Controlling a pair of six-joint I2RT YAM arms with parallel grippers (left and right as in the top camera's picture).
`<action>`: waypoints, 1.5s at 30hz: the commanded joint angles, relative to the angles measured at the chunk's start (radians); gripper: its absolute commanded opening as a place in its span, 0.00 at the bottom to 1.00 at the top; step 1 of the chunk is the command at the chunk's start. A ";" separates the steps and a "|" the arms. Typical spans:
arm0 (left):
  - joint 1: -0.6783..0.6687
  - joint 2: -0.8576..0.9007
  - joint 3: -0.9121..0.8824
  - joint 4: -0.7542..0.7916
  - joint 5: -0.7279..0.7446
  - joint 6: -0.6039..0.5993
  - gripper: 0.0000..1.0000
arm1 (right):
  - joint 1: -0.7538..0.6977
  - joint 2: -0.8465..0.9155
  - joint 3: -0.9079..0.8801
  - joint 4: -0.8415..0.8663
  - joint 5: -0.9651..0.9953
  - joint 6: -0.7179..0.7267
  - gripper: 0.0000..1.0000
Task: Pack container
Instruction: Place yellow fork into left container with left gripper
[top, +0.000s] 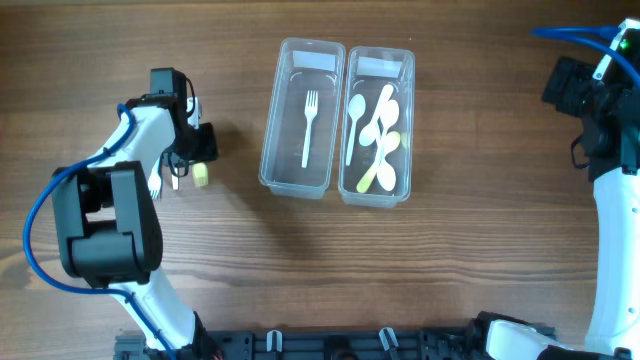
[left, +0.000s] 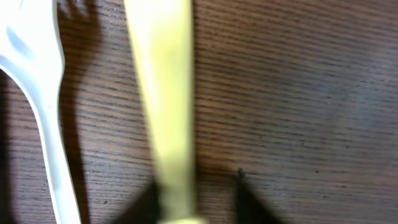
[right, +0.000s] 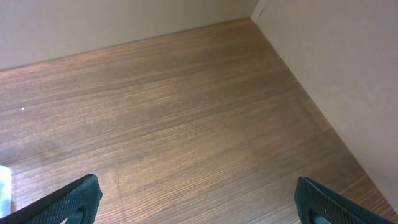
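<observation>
- Left gripper (top: 192, 160) is set low over the table (top: 450, 280), pointed down at a yellow-green utensil (left: 163, 93). In the left wrist view the handle is seen running up from between the two fingers (left: 140, 208).
- One finger is seen against the handle, and a strip of wood shows between the handle and the other finger. The view is blurred, so whether the jaws are clamped on the handle cannot be told.
- The kind of utensil is not settled: only the handle and a short end are seen.
- A loose white fork (left: 40, 106) lies just beside the gripper, on the side away from the containers. It is roughly parallel to the handle and apart from it.
- The nearer container (top: 290, 170) and farther container (top: 405, 190) stand side by side, well apart from the gripper, toward the other arm. A packed fork (top: 309, 128) is laid in the nearer one; white and yellow-green spoons (top: 378, 135) are heaped in the farther one.
- Right gripper (right: 199, 208) is held wide open over bare wood, with nothing between its fingers.
- The step in hand is judged to be the pick of the yellow-green utensil.
- For a clean pick, the handle is best centred between the pads before the squeeze. A thin plastic handle lying flat on wood is likely to pivot or slip if it is pinched on one edge.
- The grip is best confirmed before any lift, and the lift made straight up, so that the loose white fork is not dragged along.
- Once the utensil is raised, its head should be checked. The matching colour hints at the farther container, but this is unconfirmed.
</observation>
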 joint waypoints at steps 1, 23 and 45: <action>0.002 0.039 -0.002 -0.010 0.020 0.008 0.05 | -0.002 -0.013 0.012 0.002 -0.009 0.008 1.00; -0.348 -0.476 0.319 -0.130 0.061 -0.056 0.04 | -0.002 -0.013 0.012 0.002 -0.009 0.008 1.00; -0.366 -0.399 0.470 -0.179 0.001 -0.100 1.00 | -0.002 -0.013 0.012 0.002 -0.009 0.008 1.00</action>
